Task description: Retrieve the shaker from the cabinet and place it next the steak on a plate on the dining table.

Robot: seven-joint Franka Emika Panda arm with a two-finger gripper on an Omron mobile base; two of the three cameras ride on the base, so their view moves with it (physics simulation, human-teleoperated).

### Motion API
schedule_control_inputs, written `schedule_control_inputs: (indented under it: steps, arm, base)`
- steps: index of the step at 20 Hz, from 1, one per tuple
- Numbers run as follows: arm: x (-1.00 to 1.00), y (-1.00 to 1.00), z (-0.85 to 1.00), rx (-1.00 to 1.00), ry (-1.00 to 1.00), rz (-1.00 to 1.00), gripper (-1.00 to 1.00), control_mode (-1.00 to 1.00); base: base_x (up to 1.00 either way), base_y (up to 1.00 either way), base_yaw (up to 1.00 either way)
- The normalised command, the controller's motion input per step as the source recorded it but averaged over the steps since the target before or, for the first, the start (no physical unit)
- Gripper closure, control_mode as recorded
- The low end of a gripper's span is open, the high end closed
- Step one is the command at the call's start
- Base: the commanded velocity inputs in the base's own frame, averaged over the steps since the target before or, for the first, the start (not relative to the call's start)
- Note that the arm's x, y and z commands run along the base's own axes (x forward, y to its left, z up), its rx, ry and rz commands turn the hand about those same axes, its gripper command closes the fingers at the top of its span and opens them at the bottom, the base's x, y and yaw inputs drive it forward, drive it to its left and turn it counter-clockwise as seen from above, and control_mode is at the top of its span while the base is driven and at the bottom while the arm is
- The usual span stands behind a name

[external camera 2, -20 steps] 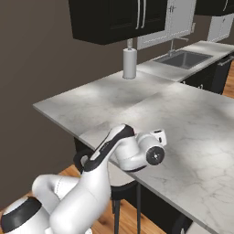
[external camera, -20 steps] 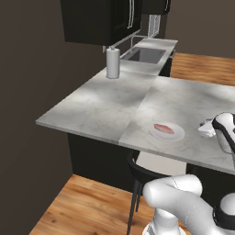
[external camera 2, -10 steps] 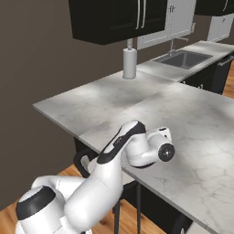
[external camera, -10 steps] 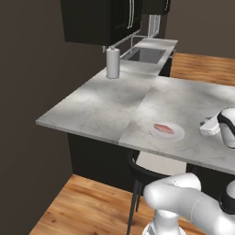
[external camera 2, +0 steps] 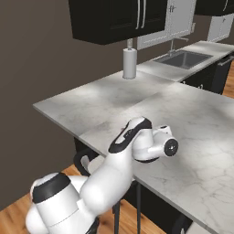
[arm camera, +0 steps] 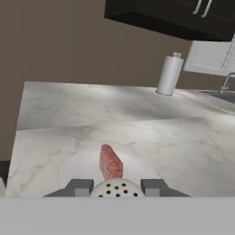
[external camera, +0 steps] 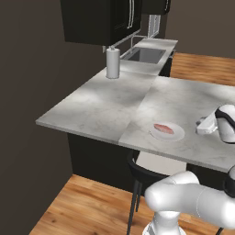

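The gripper [arm camera: 117, 187] is clamping the shaker [arm camera: 116, 188], with the steak [arm camera: 110, 162] and plate [arm camera: 73, 165] lying just ahead. Releasing it from this height is risking a topple onto the meat.

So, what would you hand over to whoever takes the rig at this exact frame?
Gripper: shut on the shaker, whose perforated cap shows between the fingertips in the hand view.
Things: steak lies on the plate on the dining table; the hand is low over the table, pointed at the plate. Cabinet is behind, doors closed.
Done: shaker fetched and brought to the table.
Left: set it down beside the steak on the plate, release.
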Motion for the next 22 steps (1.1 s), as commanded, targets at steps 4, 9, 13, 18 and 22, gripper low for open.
schedule_control_inputs:
  steps: [4,9,13,18,22]
  arm:
    - [0.20,-0.08,-0.32,0.00,0.00,0.07,1.00,-1.00]
    - [0.25,-0.10,-0.25,0.00,0.00,0.06,1.00,-1.00]
    - [0.28,-0.12,-0.16,0.00,0.00,0.06,1.00,-1.00]
    - [0.25,-0.16,-0.14,0.00,0.00,0.06,1.00,-1.00]
    - [0.21,-0.15,-0.22,0.00,0.00,0.06,1.00,-1.00]
  base:
    - [0.00,0.00,0.00]
    - [0.00,0.00,0.00]
    - [0.00,0.00,0.00]
    - [0.00,0.00,0.00]
    - [0.00,0.00,0.00]
